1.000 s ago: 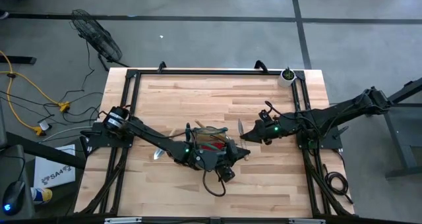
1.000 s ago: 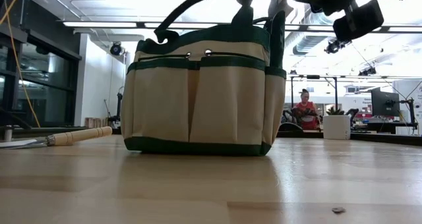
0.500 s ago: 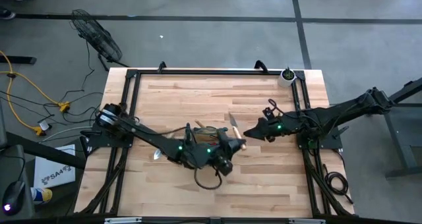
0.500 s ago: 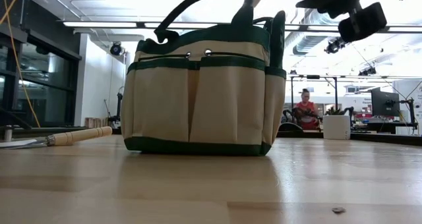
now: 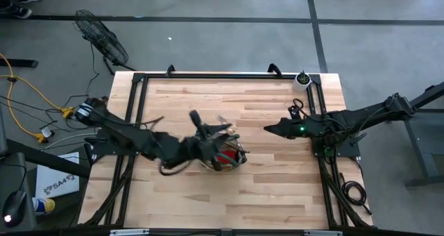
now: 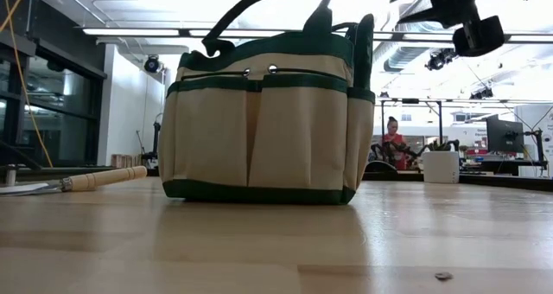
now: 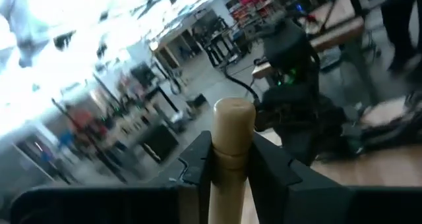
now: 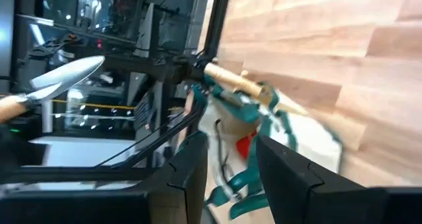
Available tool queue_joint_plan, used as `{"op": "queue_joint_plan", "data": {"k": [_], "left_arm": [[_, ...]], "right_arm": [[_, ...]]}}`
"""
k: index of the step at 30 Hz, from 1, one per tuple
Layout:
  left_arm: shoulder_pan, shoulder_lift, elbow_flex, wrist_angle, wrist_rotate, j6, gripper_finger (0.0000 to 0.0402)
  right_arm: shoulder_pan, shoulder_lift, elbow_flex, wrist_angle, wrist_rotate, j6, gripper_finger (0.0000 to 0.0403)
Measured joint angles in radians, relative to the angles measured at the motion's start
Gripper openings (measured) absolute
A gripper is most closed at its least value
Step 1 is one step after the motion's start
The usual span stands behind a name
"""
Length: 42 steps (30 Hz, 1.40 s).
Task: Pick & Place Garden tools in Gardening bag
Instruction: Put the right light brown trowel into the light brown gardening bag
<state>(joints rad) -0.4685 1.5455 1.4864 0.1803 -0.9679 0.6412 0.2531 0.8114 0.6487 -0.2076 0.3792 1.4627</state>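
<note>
Table (image 5: 277, 187): wooden top in a black frame, seen whole in the high view.

Bag (image 6: 263, 112): stands upright near the table centre, tan with green trim, loop handle raised. The high view shows red inside it, probably the glove. In the right wrist view a wooden handle (image 8: 231, 82) projects above the bag rim, so one tool appears to be already stowed.

Left arm: reaches across the table, with the left gripper (image 7: 231, 161) raised high above the bag. The gripper is clenched on a wooden tool handle (image 7: 232, 141), held between both fingers. The tool's head is hidden, so the tool type cannot be told.

Right arm: waits to the right of the bag, well apart from it. The right gripper (image 8: 227, 165) is released; its fingers stand apart with nothing between them.

Trowel (image 6: 73, 182): lies flat on the table, left of the bag in the low view, not yet stowed.

Pot (image 5: 302, 80): at the far right corner, clear of the work.

Hazards, as judged from this state:
- The bag is soft. If the held tool meets the rim or loop handle on the way in, the bag may tip or slide.
- The projecting handle may block the opening, so the incoming tool could hang up on it.
- Releasing before the tool is over the opening would drop it outside.
</note>
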Motion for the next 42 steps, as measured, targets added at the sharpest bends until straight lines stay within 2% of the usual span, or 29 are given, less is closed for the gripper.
{"op": "queue_joint_plan", "data": {"k": [9, 16, 26, 33, 42], "left_arm": [[-0.047, -0.121, 0.001, -0.321, -0.113, -0.657, 0.0066], [-0.135, -0.117, 0.001, -0.416, -0.12, -0.913, 0.0066], [-0.266, -0.005, 0.0, -0.416, -0.097, -0.992, 0.0066], [-0.264, 0.1, 0.0, -0.413, -0.12, -1.151, 0.0066], [-0.238, 0.179, 0.0, -0.419, -0.213, -1.173, 0.0066]], "right_arm": [[-0.012, -0.002, 0.0, -0.026, 0.005, -0.132, 0.0121], [-0.011, -0.002, 0.0, -0.032, -0.054, -0.262, 0.0121], [-0.011, -0.002, 0.0, -0.077, -0.133, -0.369, 0.0121], [-0.011, -0.002, 0.0, -0.081, -0.155, -0.42, 0.0121], [-0.011, -0.002, 0.0, -0.081, -0.178, -0.462, 0.0121]]}}
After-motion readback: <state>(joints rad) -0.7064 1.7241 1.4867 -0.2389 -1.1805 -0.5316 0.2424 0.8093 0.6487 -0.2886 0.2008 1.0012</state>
